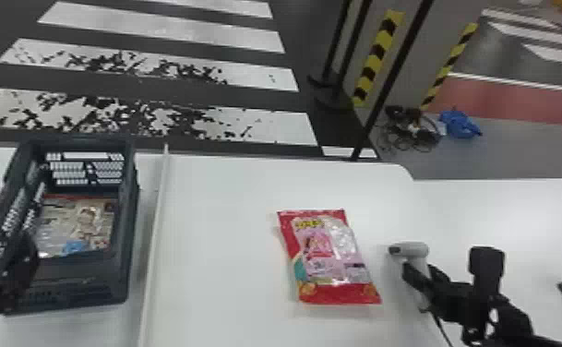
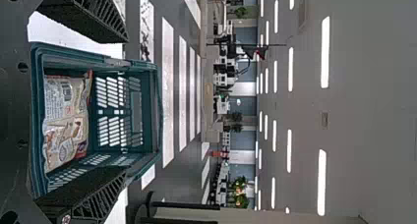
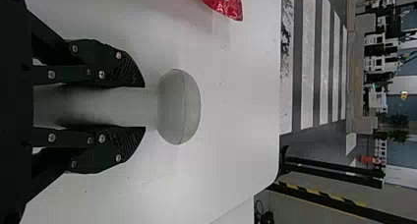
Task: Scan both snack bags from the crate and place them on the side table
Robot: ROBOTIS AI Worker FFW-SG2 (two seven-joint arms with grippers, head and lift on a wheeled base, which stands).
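Right fingers (image 3: 118, 69) gripping barcode scanner (image 3: 179, 106) beside red snack bag (image 1: 328, 258); left fingers (image 2: 88, 13) gaping. Bag perhaps lying code-down, foiling scan.

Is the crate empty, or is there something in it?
Not empty: a snack bag lies on the floor of the crate, visible in both the head and left wrist views.

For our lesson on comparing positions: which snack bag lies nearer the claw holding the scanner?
The red snack bag, flat on the white table; the other bag lies inside the crate.
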